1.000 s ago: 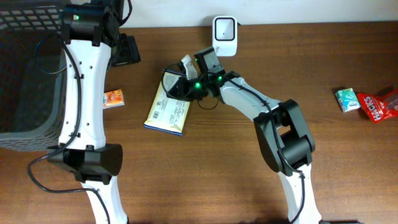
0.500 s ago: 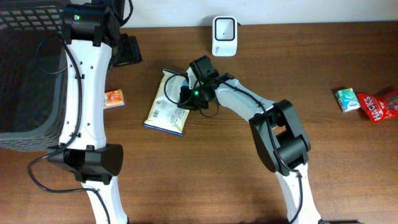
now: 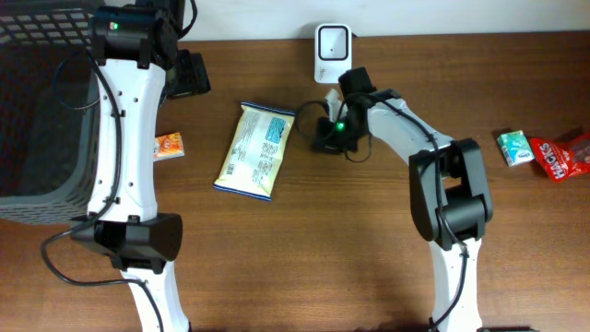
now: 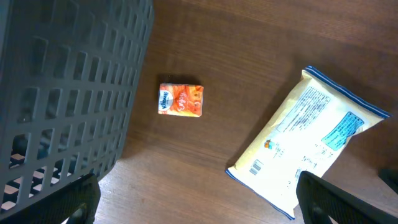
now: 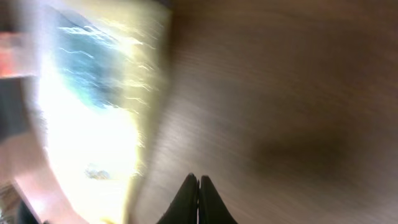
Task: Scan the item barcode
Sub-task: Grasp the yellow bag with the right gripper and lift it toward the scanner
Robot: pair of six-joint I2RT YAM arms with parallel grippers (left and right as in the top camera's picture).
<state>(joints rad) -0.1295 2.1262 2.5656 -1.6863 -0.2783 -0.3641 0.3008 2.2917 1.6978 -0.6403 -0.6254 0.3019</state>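
Counting one pale yellow plastic snack bag point(image 3: 255, 150) flat on the brown wooden counter point(image 3: 323, 249), one white boxy scanner point(image 3: 332, 48), one small orange packet point(image 3: 168, 146), one grey mesh basket point(image 3: 37, 111), left fingers point(image 4: 329, 199) spread wide, right fingers point(image 5: 198, 199) pinched together empty near the bag's right.

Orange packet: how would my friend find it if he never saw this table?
Start at the big dark basket on the left side of the table. Just beside its wall lies the orange packet, with a much larger pale yellow bag farther along. It is the only small, bright orange thing there, with a blue patch at one end.
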